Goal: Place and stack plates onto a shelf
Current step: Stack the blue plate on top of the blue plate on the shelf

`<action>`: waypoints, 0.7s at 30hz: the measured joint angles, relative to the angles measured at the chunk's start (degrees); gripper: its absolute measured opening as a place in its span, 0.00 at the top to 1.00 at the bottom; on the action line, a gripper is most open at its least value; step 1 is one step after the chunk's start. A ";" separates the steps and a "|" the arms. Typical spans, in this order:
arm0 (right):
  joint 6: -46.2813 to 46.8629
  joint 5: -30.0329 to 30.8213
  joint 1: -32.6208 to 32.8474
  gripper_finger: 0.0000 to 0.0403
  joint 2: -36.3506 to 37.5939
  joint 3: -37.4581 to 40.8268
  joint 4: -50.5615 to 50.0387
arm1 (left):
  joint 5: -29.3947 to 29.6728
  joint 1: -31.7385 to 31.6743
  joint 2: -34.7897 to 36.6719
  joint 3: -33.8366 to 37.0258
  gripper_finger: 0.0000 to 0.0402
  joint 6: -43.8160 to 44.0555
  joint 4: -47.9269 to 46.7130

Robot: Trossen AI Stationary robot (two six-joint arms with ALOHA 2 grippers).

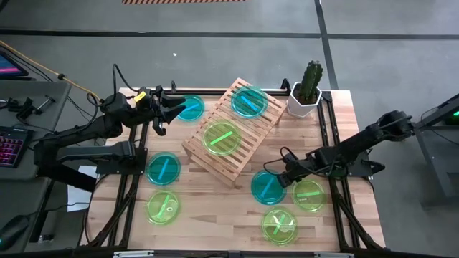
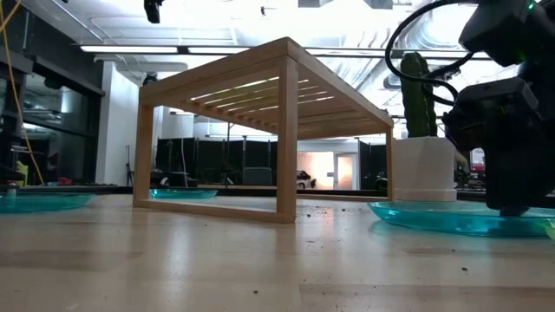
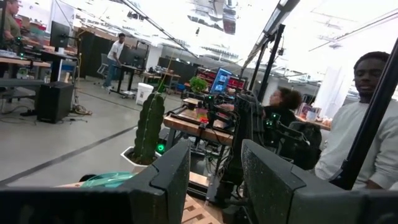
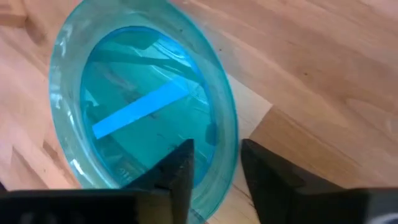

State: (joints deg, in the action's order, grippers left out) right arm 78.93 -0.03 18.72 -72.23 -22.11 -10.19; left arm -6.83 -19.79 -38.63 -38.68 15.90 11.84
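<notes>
The shelf [image 1: 231, 130] stood mid-counter [image 1: 215, 215], carrying one teal plate [image 1: 249, 102] and one green plate [image 1: 221, 138]. Just right of the shelf's near corner, the right gripper [image 4: 216, 163] straddled the rim of a teal plate on the counter [image 4: 140, 109], fingers parted. The left gripper [image 1: 171, 109] hovered released beside the shelf's left side, near another teal plate [image 1: 191, 109].

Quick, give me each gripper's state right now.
Left gripper: open, empty, raised at the table's far left beside a teal plate.
Right gripper: open, fingers straddling the rim of a teal plate, not clamped yet.
</notes>
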 joint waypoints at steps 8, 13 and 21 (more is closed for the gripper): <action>0.59 0.61 0.00 0.98 -0.08 0.07 -0.96 | 0.00 0.00 0.02 0.02 0.67 -0.02 0.00; 0.22 0.65 0.02 0.99 2.40 0.20 -1.14 | 0.00 0.00 0.02 0.00 0.67 -0.03 0.07; -3.15 -0.34 0.02 1.00 11.91 0.22 -1.49 | 0.55 0.00 0.02 0.01 0.67 -0.06 0.07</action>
State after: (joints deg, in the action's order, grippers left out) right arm 75.78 -0.37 18.74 -60.32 -21.89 -11.68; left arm -6.28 -19.79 -38.61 -38.66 15.84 11.90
